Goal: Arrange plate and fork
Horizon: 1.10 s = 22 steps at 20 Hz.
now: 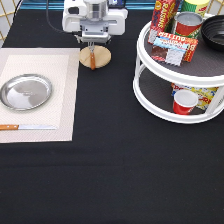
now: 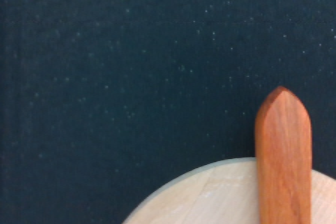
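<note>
Fork (image 1: 91, 58) on the wooden disc (image 1: 101, 56) near the exterior view's top, under the claw (image 1: 92, 45).

Its orange-brown handle runs along the exterior view's top-to-bottom line, the pointed handle end toward the bottom and reaching just past the disc's rim; the wrist view shows that tip (image 2: 283, 150) overhanging the disc (image 2: 210, 197) above the black worktop (image 1: 120, 170). The tine end sits up under the claw and appears hidden by it. The claw is directly over that upper end, wide open; actual contact cannot be confirmed. The plate (image 1: 26, 91) lies flat on the pale placemat (image 1: 65, 90) at the exterior view's left, well apart from the fork. A wooden-handled knife (image 1: 27, 127) lies crosswise below the plate.
</note>
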Tool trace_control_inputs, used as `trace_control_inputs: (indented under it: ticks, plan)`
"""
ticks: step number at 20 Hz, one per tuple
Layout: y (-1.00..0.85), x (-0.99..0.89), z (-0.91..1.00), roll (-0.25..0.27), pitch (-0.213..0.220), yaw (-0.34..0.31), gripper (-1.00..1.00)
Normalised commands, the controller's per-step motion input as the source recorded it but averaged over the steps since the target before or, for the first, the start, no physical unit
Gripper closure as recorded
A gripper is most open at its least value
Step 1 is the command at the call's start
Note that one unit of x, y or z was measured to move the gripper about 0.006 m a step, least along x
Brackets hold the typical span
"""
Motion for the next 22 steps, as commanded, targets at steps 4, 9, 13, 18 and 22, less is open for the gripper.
trace_control_inputs:
  ticks: [4, 9, 13, 18, 22]
  plan:
    - [-0.08, 0.03, -0.34, 0.046, -0.074, 0.053, -1.0]
    - [0.0, -0.09, -0.5, 0.014, -0.063, 0.012, -1.0]
    - [-0.01, -0.19, -0.36, 0.044, -0.072, 0.035, -1.0]
    - [-0.05, -0.08, -0.14, 0.072, -0.063, 0.028, -1.0]
    - [-0.09, -0.08, -0.14, 0.082, -0.052, 0.021, -1.0]
